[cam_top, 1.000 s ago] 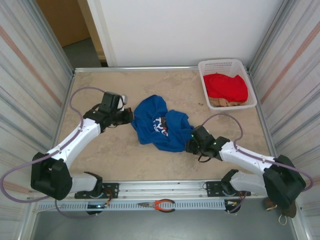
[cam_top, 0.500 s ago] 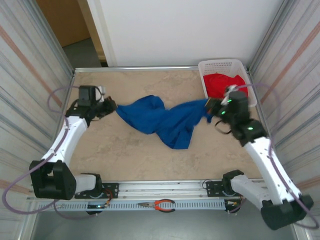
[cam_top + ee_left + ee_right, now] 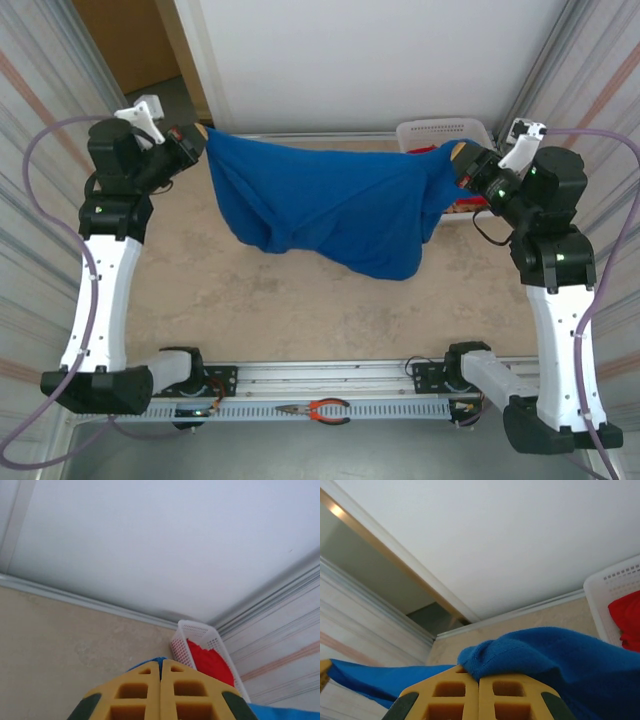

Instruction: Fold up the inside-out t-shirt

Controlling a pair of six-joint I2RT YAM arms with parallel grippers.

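L jaws & R jaws each clamped on blue t-shirt point(image 3: 340, 205) edge, cloth hung stretched btwn them over table point(image 3: 250, 290).

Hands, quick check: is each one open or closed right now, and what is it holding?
Left hand: closed, holding one end of the blue t-shirt.
Right hand: closed, holding the other end of the blue t-shirt.

We see white back wall point(image 3: 380, 60), ribbed metal side panels point(image 3: 30, 60), beige marbled table point(image 3: 290, 310), brown door point(image 3: 115, 30) at far left; we note even light.
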